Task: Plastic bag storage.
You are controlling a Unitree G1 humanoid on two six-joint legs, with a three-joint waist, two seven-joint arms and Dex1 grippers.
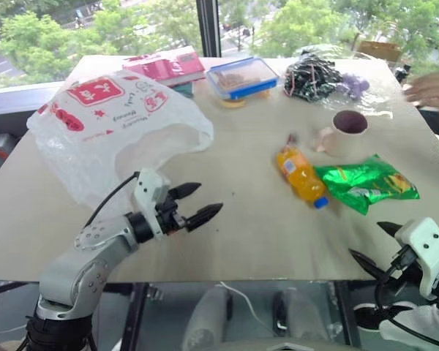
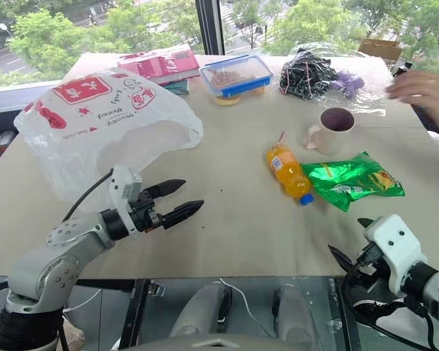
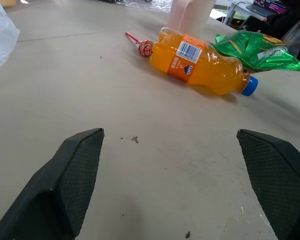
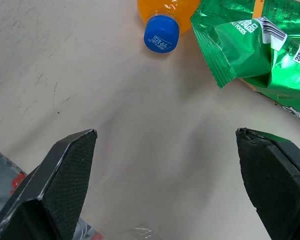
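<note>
Sizing up the bag: I have the plastic bag [image 1: 113, 131] lying puffed and crumpled on the left far part of the table [image 1: 234, 241], well apart from the clutter on the right
Bag build: thin translucent white film with red print; I judge it very light, limp and crinkly, no stiffness to push against
Bag surface: glossy film, likely slippery between hard pads, and easy to tear if I snag it
Bag shape now: billowed up with air, near edge curling down to the tabletop just beyond my left gripper [image 1: 194, 203]
Where to take hold: I would pinch a gathered fold at that near edge, or a loop handle if I can find one; I cannot pick out the handles from here
Left gripper: released, jaws spread wide, nothing between them, hovering just above bare table beside the bag, pointing toward the centre
Right gripper [image 2: 351, 245]: released too, jaws wide, empty, at the near right edge of the table
Neighbours: orange drink bottle [image 1: 300, 174] on its side, green snack packet [image 1: 366, 183] touching its cap end, mug [image 1: 345, 131] behind them
Far edge: lidded food box [image 1: 241, 77], pink book [image 1: 168, 66], wrapped cable bundle [image 1: 312, 75]
Person: a hand [image 1: 432, 91] at the far right
Risk: I expect the film to slide or balloon away when pressed flat
</note>
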